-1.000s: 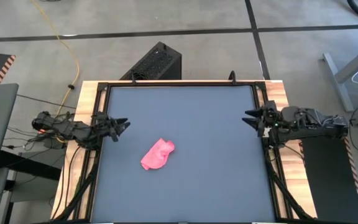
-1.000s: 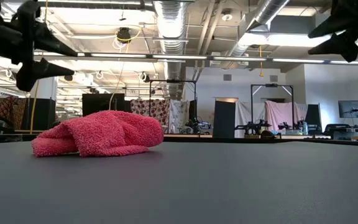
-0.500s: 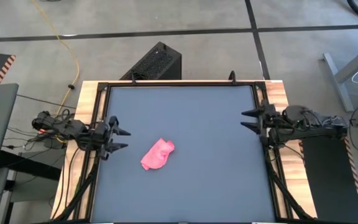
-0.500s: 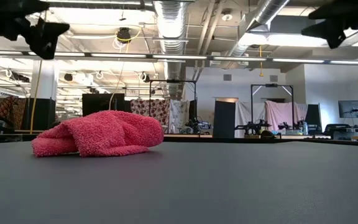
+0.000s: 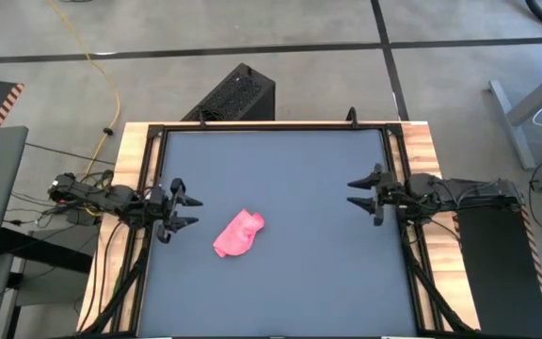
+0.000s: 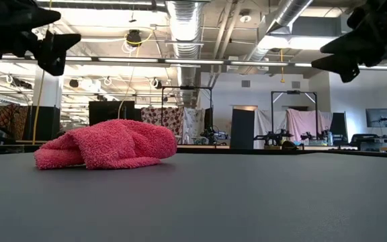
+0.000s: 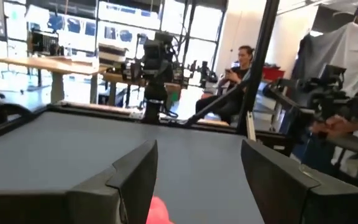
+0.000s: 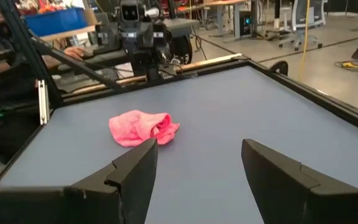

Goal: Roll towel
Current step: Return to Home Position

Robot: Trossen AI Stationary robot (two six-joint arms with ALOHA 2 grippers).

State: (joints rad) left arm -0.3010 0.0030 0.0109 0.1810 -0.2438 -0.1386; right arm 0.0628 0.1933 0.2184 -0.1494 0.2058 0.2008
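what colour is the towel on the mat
Bright pink, plain; the towel shows best in the low view.

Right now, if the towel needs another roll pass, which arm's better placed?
Probably left. The left gripper hangs open close beside the towel; the right gripper, also open, is across the mat, much farther off.

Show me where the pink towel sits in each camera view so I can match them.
High view: towel left of centre on the mat, nearer the left gripper than the right gripper.
Low view: towel left of centre.
Left wrist view: only a pink sliver between that arm's jaws.
Right wrist view: towel mid-mat.
Shared landmark: the dark grey mat.
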